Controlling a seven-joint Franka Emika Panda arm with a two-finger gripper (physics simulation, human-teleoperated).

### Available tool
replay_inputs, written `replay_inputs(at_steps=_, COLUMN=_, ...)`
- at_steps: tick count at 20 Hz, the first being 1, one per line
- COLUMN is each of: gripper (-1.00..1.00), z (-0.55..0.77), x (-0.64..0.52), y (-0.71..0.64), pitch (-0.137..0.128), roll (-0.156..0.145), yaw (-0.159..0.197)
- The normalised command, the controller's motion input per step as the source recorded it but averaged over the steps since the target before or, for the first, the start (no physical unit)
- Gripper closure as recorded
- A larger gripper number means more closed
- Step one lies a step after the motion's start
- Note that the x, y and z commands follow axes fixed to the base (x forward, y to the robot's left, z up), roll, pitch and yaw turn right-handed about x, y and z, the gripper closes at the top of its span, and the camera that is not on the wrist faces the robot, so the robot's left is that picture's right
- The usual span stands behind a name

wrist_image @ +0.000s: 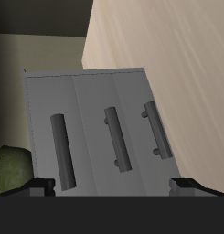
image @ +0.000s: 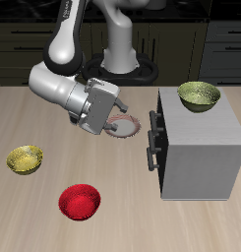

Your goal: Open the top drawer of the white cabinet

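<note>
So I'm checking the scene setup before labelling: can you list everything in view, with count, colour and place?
white cabinet: one, light grey, on the table; three drawer fronts with dark bar handles face the gripper.
top drawer: one, light grey, uppermost in the cabinet, looks closed.
olive bowl: one, yellow-green, on top of the cabinet.
yellow bowl: one, on the table, away from the cabinet.
red bowl: one, near the table's front edge.
table: one, light wood.
dark cupboards: behind the table.
gripper: one, grey, in front of the handles, touching nothing visible.
</note>
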Motion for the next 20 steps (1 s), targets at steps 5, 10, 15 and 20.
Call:
replay_inputs(at_steps=5, gripper=-1.00, z=0.06, x=0.02, y=0.19, pitch=-0.005, roll=0.037, yaw=0.021)
replay_inputs(at_steps=10, gripper=-1.00, z=0.00, x=0.05, y=0.19, pitch=0.004, roll=0.036, yaw=-0.019)
replay_inputs(at_steps=15, gripper=-1.00, z=-0.02, x=0.07, y=0.27, pitch=-0.006, roll=0.059, yaw=-0.016)
replay_inputs(at_steps=20, gripper=-1.00, z=0.02, x=0.05, y=0.16, pitch=-0.002, roll=0.031, yaw=-0.004)
